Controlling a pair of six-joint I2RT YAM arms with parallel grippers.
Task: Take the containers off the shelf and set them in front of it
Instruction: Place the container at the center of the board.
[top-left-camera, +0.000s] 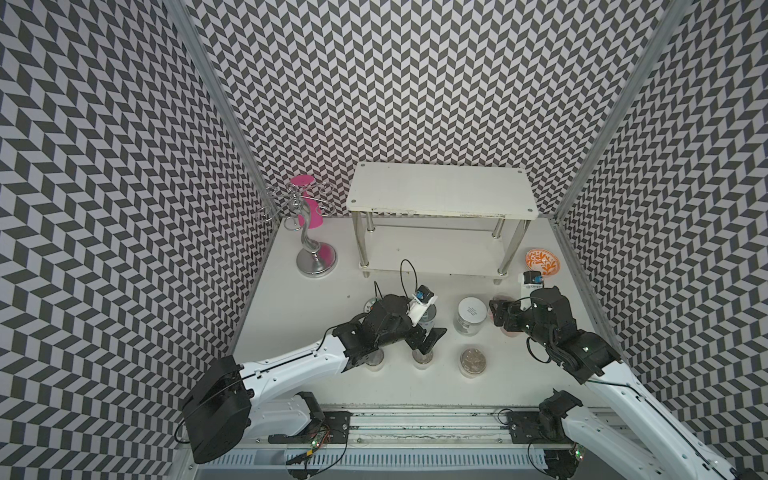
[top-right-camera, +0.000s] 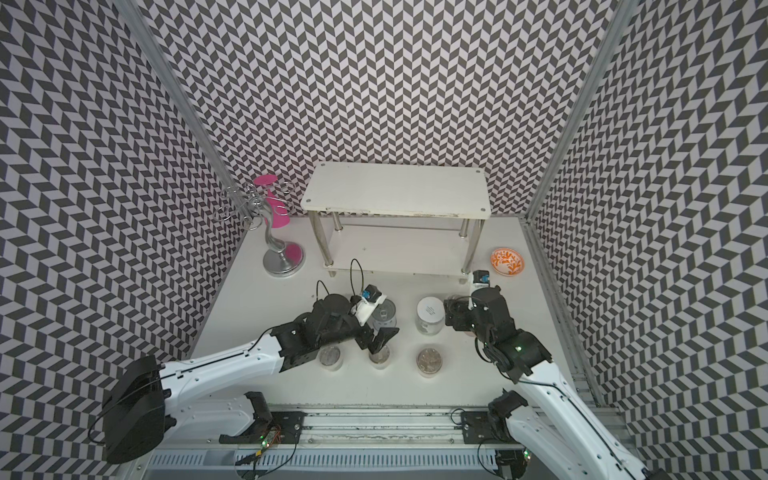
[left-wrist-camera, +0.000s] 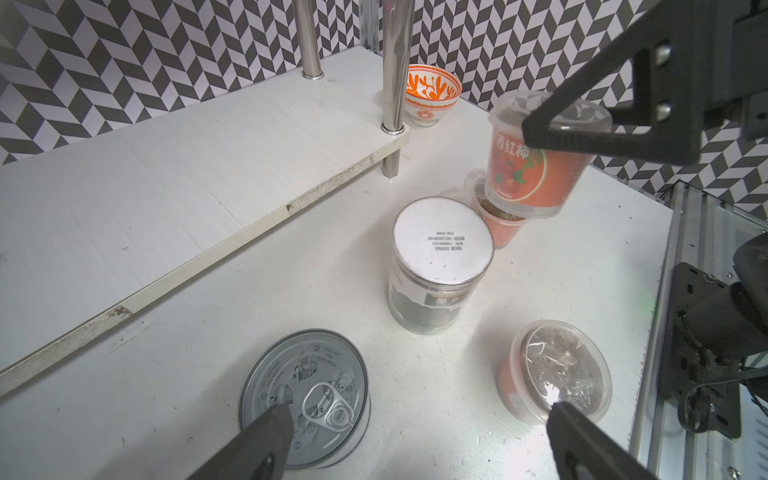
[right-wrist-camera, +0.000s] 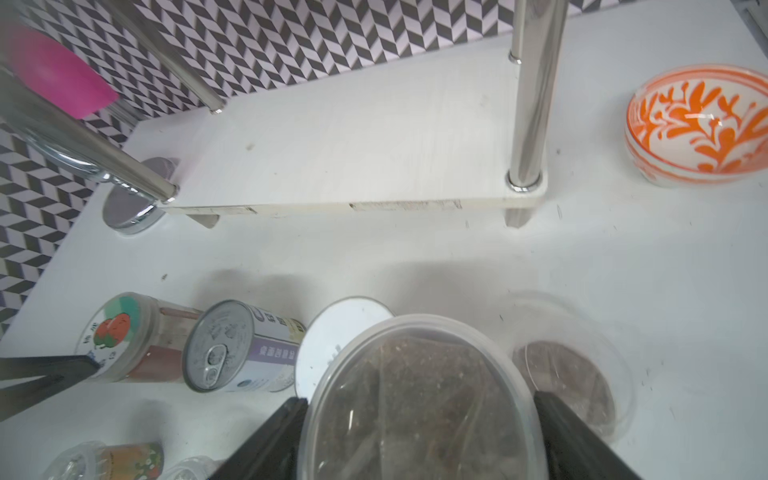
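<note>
Clear round plastic tub (right-wrist-camera: 415, 374) in right claw (right-wrist-camera: 417, 405), silver ring-pull tin (left-wrist-camera: 305, 386)

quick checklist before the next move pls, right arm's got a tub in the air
1. Shelf cleared, both tiers: ok
2. Right gripper jaws shut on orange-label tub: ok
3. Free table under held tub: cannot tell, another tub sits very close
4. Left gripper open, empty: ok
5. White-lidded jar clear of the held tub: ok
</note>
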